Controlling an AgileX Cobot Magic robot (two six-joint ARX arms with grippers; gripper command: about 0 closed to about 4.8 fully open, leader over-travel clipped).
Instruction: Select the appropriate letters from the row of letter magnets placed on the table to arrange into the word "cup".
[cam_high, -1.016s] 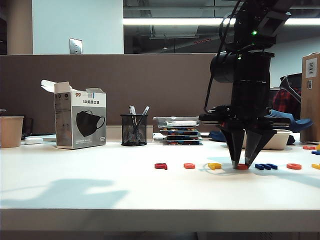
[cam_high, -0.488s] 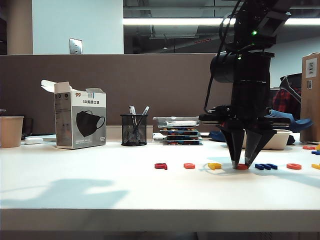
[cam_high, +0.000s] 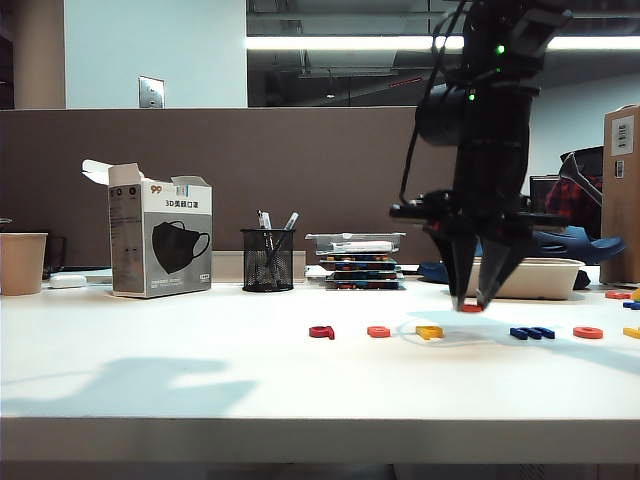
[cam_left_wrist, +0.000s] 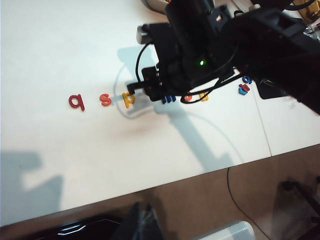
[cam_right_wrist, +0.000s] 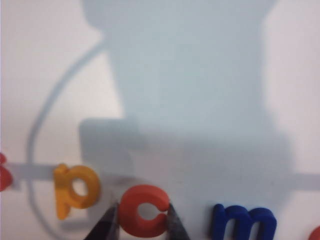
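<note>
Two dark fingertips (cam_right_wrist: 107, 222) of the right end effector (cam_high: 473, 303) pinch the orange c (cam_right_wrist: 144, 211) from both sides, jaws closed partway onto it. In the exterior view the c hangs between the tips above the table (cam_high: 200, 380), clear of the white surface. Using the yellow p (cam_high: 429, 331) as landmark: the held c hovers just beside and above it on the blue m's (cam_high: 531, 332) side, with the m lying farther along the row on that side. On the p's other side lie an orange s (cam_high: 378, 331) and then a red q (cam_high: 321, 331). An orange ring-shaped letter (cam_high: 588, 332) lies beyond the m. The left end effector is fully shut, holding nothing; its camera looks down on the row from well above the p.
</note>
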